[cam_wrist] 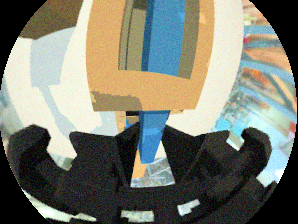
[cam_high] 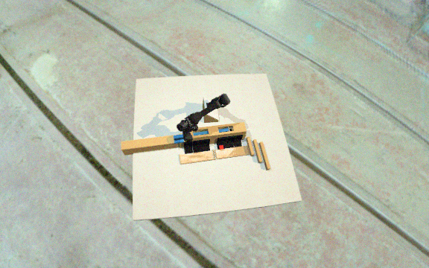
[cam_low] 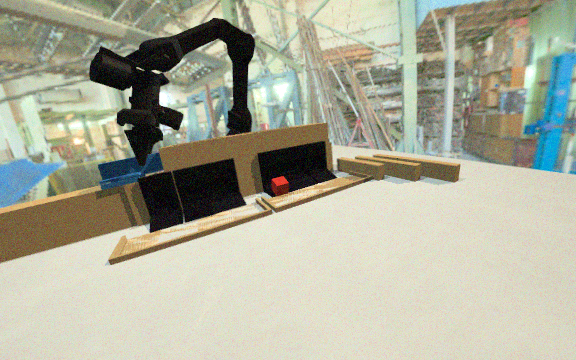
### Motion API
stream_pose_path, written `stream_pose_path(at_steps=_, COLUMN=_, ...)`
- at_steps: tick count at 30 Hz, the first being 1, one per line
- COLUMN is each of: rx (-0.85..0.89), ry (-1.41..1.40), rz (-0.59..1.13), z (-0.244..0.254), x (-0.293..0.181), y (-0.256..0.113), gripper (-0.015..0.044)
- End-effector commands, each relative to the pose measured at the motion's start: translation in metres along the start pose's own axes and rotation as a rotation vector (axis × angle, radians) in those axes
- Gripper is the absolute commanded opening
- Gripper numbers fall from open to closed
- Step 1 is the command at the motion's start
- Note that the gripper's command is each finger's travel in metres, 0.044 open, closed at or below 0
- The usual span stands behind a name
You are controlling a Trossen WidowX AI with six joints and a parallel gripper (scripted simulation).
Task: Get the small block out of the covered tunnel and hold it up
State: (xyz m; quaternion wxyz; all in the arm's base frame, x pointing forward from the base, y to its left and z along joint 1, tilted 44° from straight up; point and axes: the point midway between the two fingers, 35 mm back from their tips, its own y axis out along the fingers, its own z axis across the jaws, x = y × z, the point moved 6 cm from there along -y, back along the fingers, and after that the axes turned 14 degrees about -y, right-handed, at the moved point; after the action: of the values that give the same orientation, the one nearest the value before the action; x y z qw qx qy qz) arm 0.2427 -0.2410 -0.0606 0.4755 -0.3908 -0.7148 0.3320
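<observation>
From the top, the gripper (cam_high: 188, 136) (cam_low: 141, 159) (cam_wrist: 149, 124) is between the long wooden beam (cam_high: 147, 144) (cam_low: 43, 222) and the wooden tunnel (cam_high: 238, 129) (cam_low: 248, 145) (cam_wrist: 115, 90), three loose rods beside its far end and tabletop open toward the near edge. In the exterior view, one red block (cam_high: 221, 147) (cam_low: 280, 185) sits in the right of two dark side openings, behind two low wooden trays (cam_high: 196, 157) (cam_low: 193, 239). The wrist view shows the fingers clamped on the blue handle (cam_high: 178, 139) (cam_low: 130, 170) (cam_wrist: 153, 135), the tunnel's slotted top just ahead.

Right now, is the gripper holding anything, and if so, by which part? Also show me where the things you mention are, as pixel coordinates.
Yes: the gripper (cam_high: 188, 138) (cam_low: 141, 162) (cam_wrist: 149, 124) grips the blue handle (cam_high: 178, 138) (cam_low: 110, 172) (cam_wrist: 154, 131) by its outer end, outside the tunnel.
</observation>
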Motion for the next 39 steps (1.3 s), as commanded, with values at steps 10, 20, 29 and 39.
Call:
stream_pose_path(at_steps=10, rx=-0.001, ry=0.020, rz=-0.032, z=0.001, x=0.007, y=0.007, gripper=0.0000)
stream_pose_path(at_steps=20, rx=0.000, ry=0.003, rz=-0.001, z=0.000, x=-0.001, y=-0.002, gripper=0.0210)
stream_pose_path(at_steps=29, rx=0.000, ry=0.018, rz=-0.028, z=-0.004, x=-0.013, y=-0.036, gripper=0.0440)
stream_pose_path(at_steps=39, rx=-0.089, ry=0.664, rz=0.081, z=-0.010, x=-0.036, y=-0.039, gripper=0.0440)
